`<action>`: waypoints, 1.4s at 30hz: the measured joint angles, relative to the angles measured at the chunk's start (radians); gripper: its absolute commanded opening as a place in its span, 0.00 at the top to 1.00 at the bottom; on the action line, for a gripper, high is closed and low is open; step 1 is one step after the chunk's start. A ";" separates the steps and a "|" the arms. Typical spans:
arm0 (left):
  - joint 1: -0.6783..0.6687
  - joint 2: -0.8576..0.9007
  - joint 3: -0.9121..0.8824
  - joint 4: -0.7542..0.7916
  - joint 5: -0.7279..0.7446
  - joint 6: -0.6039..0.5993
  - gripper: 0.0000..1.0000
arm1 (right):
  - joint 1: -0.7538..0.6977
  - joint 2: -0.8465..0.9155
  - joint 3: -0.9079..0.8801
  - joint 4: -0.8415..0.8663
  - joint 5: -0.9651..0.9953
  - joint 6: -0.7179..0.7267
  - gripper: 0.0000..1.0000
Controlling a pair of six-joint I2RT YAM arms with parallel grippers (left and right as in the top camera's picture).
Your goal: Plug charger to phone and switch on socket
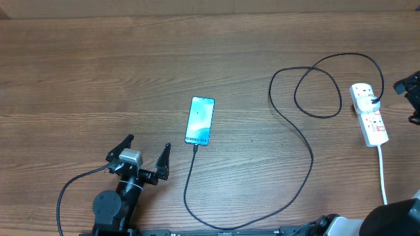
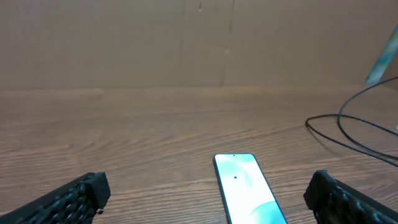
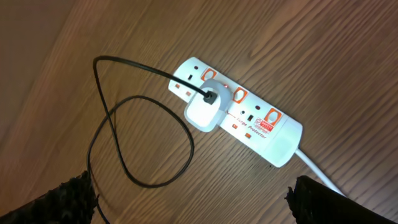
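Note:
The phone (image 1: 199,120) lies face up mid-table, its blue screen lit; it also shows in the left wrist view (image 2: 249,190). The thin black charger cable (image 1: 308,154) runs from the phone's near short edge, where its tip touches, in a wide loop to a white adapter (image 3: 205,111) plugged into the white socket strip (image 1: 369,115), which also shows in the right wrist view (image 3: 267,124). My left gripper (image 1: 148,145) is open and empty, just left of and nearer than the phone (image 2: 205,199). My right gripper (image 1: 412,101) hovers open and empty right of the strip (image 3: 199,199).
The strip's thick white cord (image 1: 382,172) runs toward the front right edge. The cable's loops (image 3: 143,143) lie left of the strip. A cardboard wall (image 2: 186,43) stands behind the wooden table (image 1: 98,78).

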 measured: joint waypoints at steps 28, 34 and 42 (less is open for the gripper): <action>0.000 0.000 0.000 0.000 0.000 0.000 0.00 | 0.568 0.004 -0.438 0.367 0.323 -0.005 0.00; 0.000 0.000 0.000 0.000 0.000 0.000 0.00 | 0.626 0.005 -0.626 0.550 0.308 -0.001 0.00; 0.000 0.000 0.000 0.000 0.000 0.000 0.00 | 0.647 0.005 -0.821 0.829 0.197 0.001 0.00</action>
